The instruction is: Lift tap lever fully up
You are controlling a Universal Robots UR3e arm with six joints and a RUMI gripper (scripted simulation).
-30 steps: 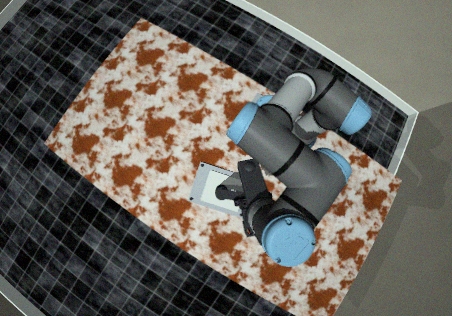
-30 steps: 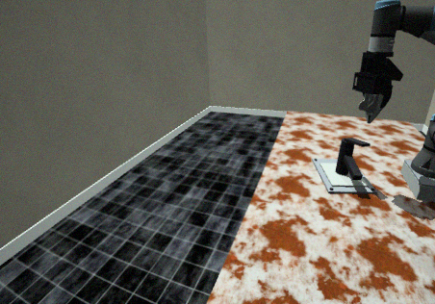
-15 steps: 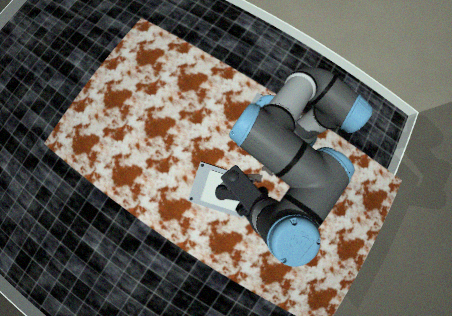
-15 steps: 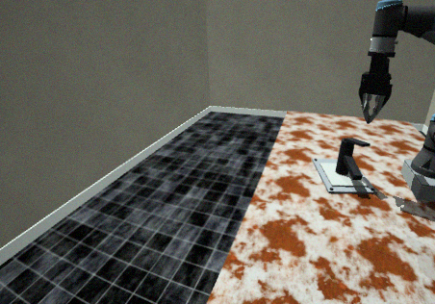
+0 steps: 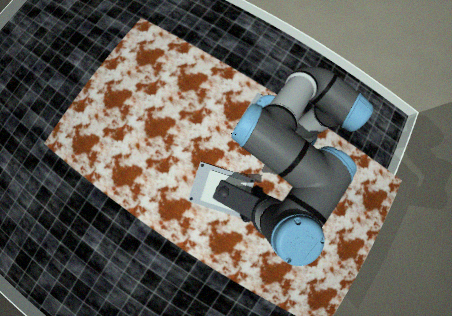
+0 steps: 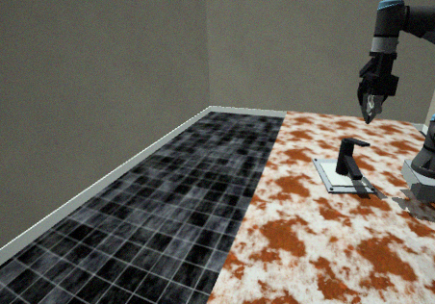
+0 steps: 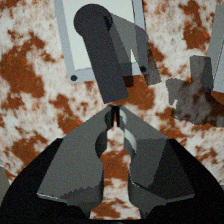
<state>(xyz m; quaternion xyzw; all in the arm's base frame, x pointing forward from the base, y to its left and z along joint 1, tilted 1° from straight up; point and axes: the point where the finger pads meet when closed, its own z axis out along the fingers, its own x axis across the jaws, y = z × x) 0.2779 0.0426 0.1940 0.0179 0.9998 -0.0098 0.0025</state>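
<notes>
The tap [image 6: 345, 159] is a dark upright post on a pale grey base plate [image 6: 329, 176] [image 5: 201, 192] [image 7: 67, 50], which lies on the rust-and-white mottled counter. Its lever [image 6: 356, 142] [image 7: 107, 65] lies roughly level on top of the post. My gripper [image 6: 369, 116] [image 7: 115, 107] is shut and holds nothing. It hangs well above the tap, a little behind the lever's free end. In the wrist view the fingertips meet just short of the lever's tip. In the overhead view my arm covers part of the tap.
The robot's base [image 6: 422, 179] stands on the counter right of the tap. A dark tiled floor [image 6: 183, 208] lies left of the counter, edged by a pale skirting and plain walls. The arm's shadow [image 7: 192, 97] falls on the counter beside the plate.
</notes>
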